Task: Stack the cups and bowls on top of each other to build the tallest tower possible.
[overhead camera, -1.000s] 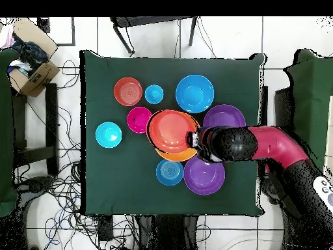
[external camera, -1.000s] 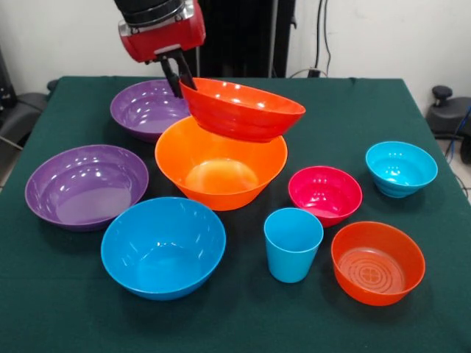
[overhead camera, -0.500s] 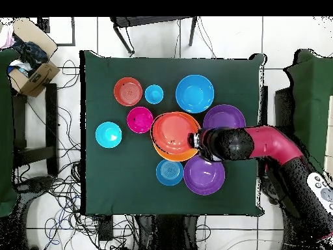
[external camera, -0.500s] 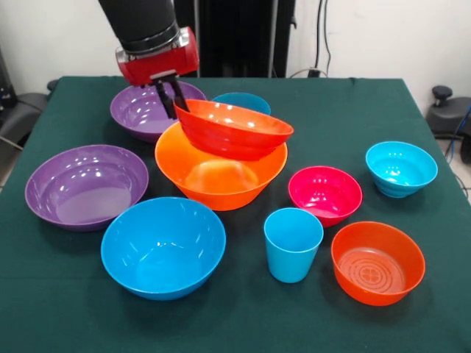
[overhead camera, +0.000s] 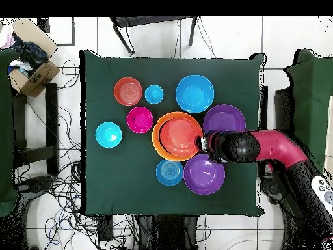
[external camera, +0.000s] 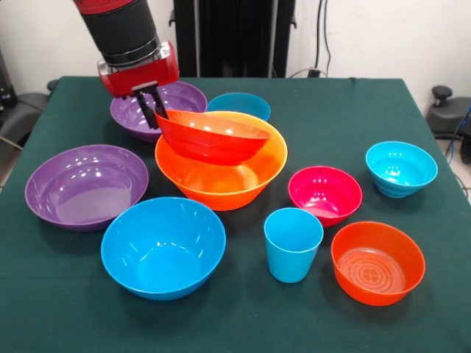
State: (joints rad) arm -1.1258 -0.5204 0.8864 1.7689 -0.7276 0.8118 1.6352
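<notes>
My gripper (external camera: pixel 153 112) is shut on the rim of a red-orange bowl (external camera: pixel 212 136), which hangs tilted inside the large orange bowl (external camera: pixel 221 180) at the table's middle. In the overhead view the gripper (overhead camera: pixel 203 141) is at the right rim of the orange bowl (overhead camera: pixel 158 144), with the red-orange bowl (overhead camera: pixel 179 135) nested within it. The light blue cup (external camera: pixel 293 244) stands in front of the orange bowl. Around them are two purple bowls (external camera: pixel 85 185) (external camera: pixel 131 112), a big blue bowl (external camera: pixel 163 245), a magenta bowl (external camera: pixel 324 194), a cyan bowl (external camera: pixel 401 168) and a small red-orange bowl (external camera: pixel 377 262).
A small blue bowl (external camera: pixel 240 105) sits behind the orange bowl. The green table (external camera: pixel 346 110) has bare cloth at its far right. In the overhead view a cardboard box (overhead camera: pixel 31 68) and cables lie on the floor left of the table.
The gripper has moved down and toward the left of the front view, lowering the red-orange bowl from above the orange bowl's rim into it.
</notes>
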